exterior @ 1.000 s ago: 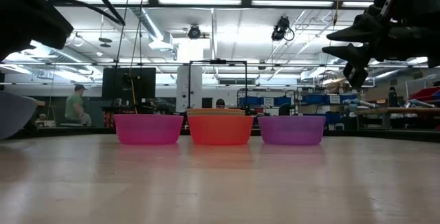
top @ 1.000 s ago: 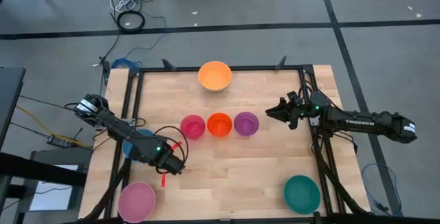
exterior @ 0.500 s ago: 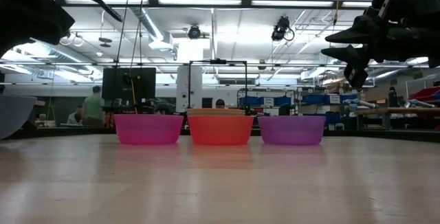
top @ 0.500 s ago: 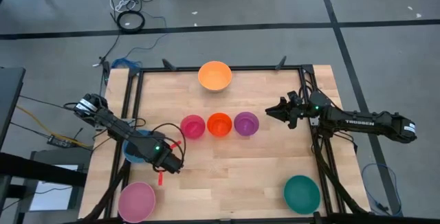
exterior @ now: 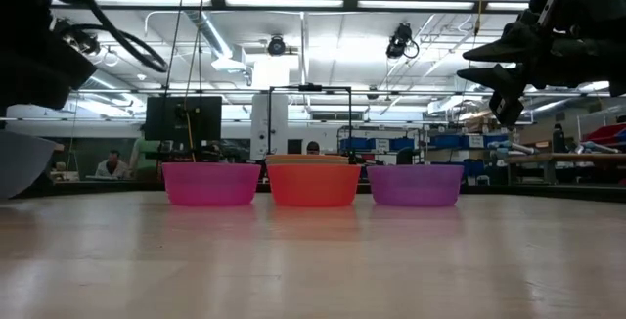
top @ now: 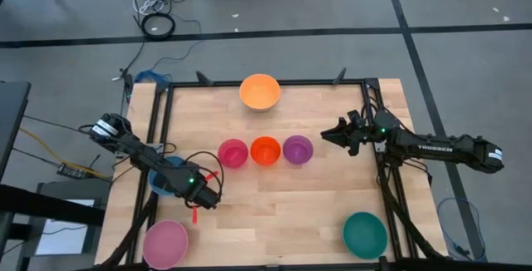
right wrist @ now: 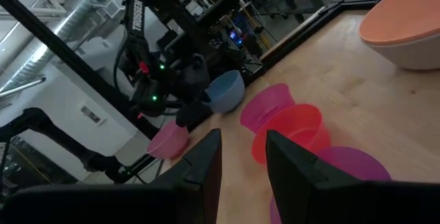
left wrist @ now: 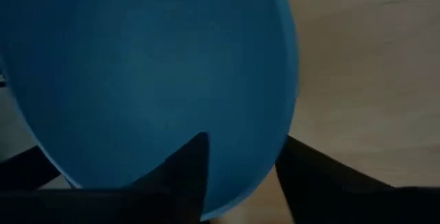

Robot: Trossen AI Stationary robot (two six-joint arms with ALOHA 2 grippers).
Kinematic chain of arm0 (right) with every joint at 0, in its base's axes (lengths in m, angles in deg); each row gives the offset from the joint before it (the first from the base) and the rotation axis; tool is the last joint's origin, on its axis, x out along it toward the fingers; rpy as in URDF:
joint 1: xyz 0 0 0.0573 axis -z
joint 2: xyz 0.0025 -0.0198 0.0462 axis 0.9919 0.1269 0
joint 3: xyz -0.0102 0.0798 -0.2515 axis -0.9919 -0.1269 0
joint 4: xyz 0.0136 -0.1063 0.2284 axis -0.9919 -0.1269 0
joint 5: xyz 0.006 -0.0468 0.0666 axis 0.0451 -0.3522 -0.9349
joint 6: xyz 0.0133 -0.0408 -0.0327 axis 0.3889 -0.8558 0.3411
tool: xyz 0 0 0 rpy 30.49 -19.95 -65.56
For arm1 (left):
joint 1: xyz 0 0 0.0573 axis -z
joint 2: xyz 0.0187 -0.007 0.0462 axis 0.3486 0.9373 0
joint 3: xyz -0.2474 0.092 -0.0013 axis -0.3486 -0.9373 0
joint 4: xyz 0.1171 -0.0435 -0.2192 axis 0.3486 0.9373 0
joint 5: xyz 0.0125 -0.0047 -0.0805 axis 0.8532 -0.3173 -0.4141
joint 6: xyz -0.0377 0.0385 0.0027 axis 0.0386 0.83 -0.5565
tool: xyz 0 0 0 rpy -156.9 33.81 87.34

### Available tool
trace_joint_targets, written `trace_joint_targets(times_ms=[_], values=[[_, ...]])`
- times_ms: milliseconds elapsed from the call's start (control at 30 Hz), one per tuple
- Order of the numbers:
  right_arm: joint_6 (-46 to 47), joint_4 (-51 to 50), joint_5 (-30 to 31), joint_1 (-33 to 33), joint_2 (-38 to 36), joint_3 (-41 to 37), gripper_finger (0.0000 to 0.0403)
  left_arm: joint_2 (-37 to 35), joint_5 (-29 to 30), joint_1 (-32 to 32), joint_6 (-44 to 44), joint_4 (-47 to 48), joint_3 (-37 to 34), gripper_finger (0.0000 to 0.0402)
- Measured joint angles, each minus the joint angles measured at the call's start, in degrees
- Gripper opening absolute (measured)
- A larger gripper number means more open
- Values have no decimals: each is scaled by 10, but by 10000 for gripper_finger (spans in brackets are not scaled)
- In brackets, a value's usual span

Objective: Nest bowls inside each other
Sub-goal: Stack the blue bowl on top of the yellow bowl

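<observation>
My left gripper (top: 204, 196) points down over the blue bowl (top: 165, 179) near the table's left edge. In the left wrist view one finger (left wrist: 185, 176) stands inside the blue bowl (left wrist: 151, 80) and the other outside its rim. In the low view the bowl shows at the left edge (exterior: 22, 160). The magenta (top: 233, 153), red-orange (top: 265, 150) and purple (top: 298, 149) bowls stand in a row mid-table. My right gripper (top: 324, 138) hovers level and open at the right, with nothing between its fingers (right wrist: 244, 162). My left gripper straddles the blue bowl's rim (left wrist: 271, 176) from above, one finger inside the bowl and one outside, with a gap left on the inner side. Whether the outer finger (left wrist: 309, 179) touches the rim I cannot tell.
An orange bowl (top: 259, 92) sits at the far edge, a light pink bowl (top: 165, 243) at the near left corner and a teal bowl (top: 366, 234) at the near right. A black frame (top: 249, 84) borders the table. Bare wood lies between the row and the near edge.
My left gripper has sunk a little over the blue bowl. My right arm has kept still.
</observation>
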Motion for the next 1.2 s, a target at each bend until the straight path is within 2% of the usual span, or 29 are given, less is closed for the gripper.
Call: trace_joint_targets(times_ms=[200,233,400,600,767,933,1067,1200], values=[[0,0,2,0,0,0,103,0,4,0,26,-6,-1,27],[0,0,2,0,0,0,103,0,10,0,31,-11,-1,16],[-5,0,3,0,0,0,103,1,14,-24,64,-7,6,7],[-5,0,4,5,0,0,103,0,98,-96,163,56,75,7],[-6,1,4,11,0,0,103,0,201,-179,306,90,154,6],[-11,0,2,13,0,0,103,0,281,-272,509,22,228,6],[-12,1,0,13,0,0,103,1,298,-340,697,-84,264,6],[-13,5,0,13,0,0,103,8,270,-406,860,-180,272,6]])
